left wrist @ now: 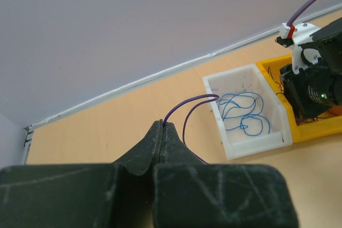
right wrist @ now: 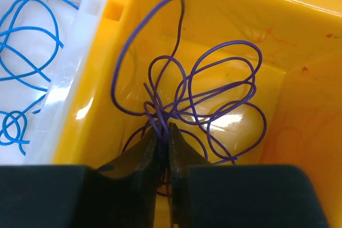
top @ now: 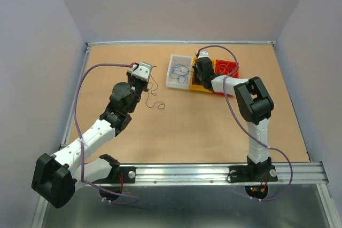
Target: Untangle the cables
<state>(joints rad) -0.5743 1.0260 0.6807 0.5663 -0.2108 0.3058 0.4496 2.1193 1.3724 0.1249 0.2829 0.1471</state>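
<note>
Two hands are both pinched shut on purple cable. Our left hand grips one purple strand at its fingertips, and the strand's loop arches toward the white bin. Our right hand is closed on the knot at the middle of a purple bundle down in the yellow bin.

We judge these cables featherlight, thin and springy, holding their curl. They look slippery, so a firm pinch on a single strand near its end, away from any crossing, should serve best.

We count three bins: the white one, the yellow one and a red bin. Blue cables lie in the white bin, but overlapping loops hide their number, and we cannot count the purple bundle either. The dark strand beside the left arm is the tail of the purple cable in our left hand.
</note>
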